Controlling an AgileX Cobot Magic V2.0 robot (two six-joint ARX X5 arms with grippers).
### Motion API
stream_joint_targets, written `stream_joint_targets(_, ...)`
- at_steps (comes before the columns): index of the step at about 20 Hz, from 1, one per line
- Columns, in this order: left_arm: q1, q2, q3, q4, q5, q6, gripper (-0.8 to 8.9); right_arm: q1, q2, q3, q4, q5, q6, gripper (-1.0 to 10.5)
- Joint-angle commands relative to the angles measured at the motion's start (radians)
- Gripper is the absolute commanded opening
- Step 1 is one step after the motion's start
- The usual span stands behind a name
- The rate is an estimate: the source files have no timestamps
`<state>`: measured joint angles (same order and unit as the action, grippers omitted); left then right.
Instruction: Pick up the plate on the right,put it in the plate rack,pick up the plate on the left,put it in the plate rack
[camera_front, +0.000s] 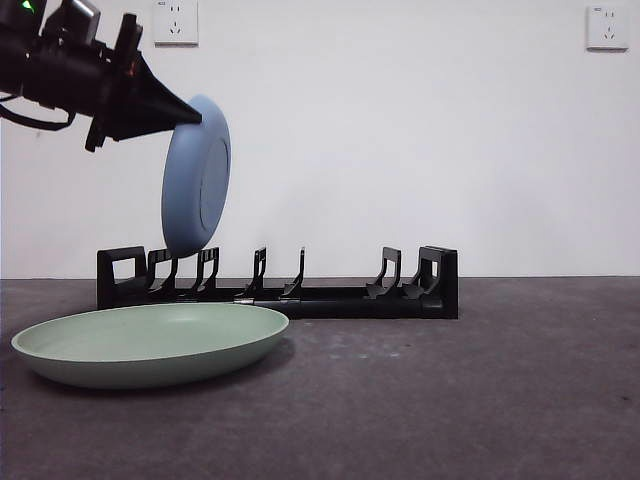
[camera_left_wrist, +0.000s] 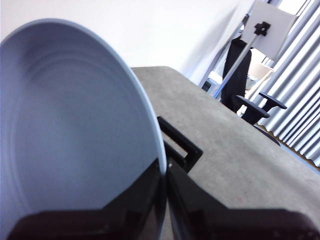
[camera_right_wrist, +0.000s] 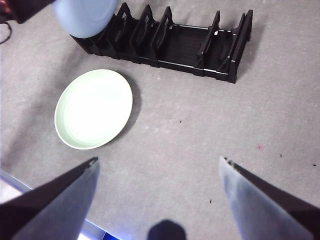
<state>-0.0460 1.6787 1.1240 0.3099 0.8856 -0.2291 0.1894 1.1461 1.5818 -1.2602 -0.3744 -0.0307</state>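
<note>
Blue plate is up in the air, clamped at its top rim by the left claw, which reaches in from the upper left of the front view. Plate hangs nearly upright, tilted a bit, bottom edge still up at the tops of the leftmost dividers of the plate rack; can't tell if it touches a slot. Left wrist view confirms the grip: both black jaws pinched on the rim of the blue plate, one on each face, with a blocky end of the rack just past the rim.

Rack sits on the far side of the grey worktop, long axis left to right, remaining slots unfilled.

Green plate lies flat on the worktop, near side, left of centre, just in front of the rack's left half. Apart from the rack, and nothing grips it.

Right claw hangs high over the near part of the worktop, jaws spread wide, holding nothing. From its view the green plate and the rack lie below and well away, and the blue plate shows at the rack's left end.
</note>
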Motion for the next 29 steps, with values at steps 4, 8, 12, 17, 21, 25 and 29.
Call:
stream_joint_targets(4,0.006,0.021,0.0,-0.02,-0.036,0.088,-0.08,0.001,0.001,-0.011,0.001,-0.003,0.004,4.1)
stream_joint_targets(8,0.006,0.023,0.0,-0.127,-0.073,0.196,-0.08,0.001,0.001,-0.011,0.004,-0.003,0.003,4.1)
stream_joint_targets(12,0.005,0.023,0.0,-0.181,-0.106,0.248,-0.08,0.001,0.002,-0.011,0.006,-0.003,0.002,4.1)
stream_joint_targets(17,-0.016,0.023,0.0,-0.288,-0.211,0.374,-0.09,0.001,0.002,-0.011,0.006,-0.003,0.002,4.1)
stream_joint_targets(21,-0.034,0.023,0.0,-0.29,-0.232,0.372,0.0,0.001,0.002,-0.011,0.002,-0.003,0.002,4.1)
stream_joint_targets(25,-0.045,0.023,0.001,-0.286,-0.23,0.37,0.39,0.001,0.002,-0.011,0.002,-0.003,0.002,4.1)
stream_joint_targets(29,-0.045,0.022,0.003,-0.287,-0.197,0.344,1.71,0.001,0.002,-0.011,-0.003,-0.003,0.001,4.1)
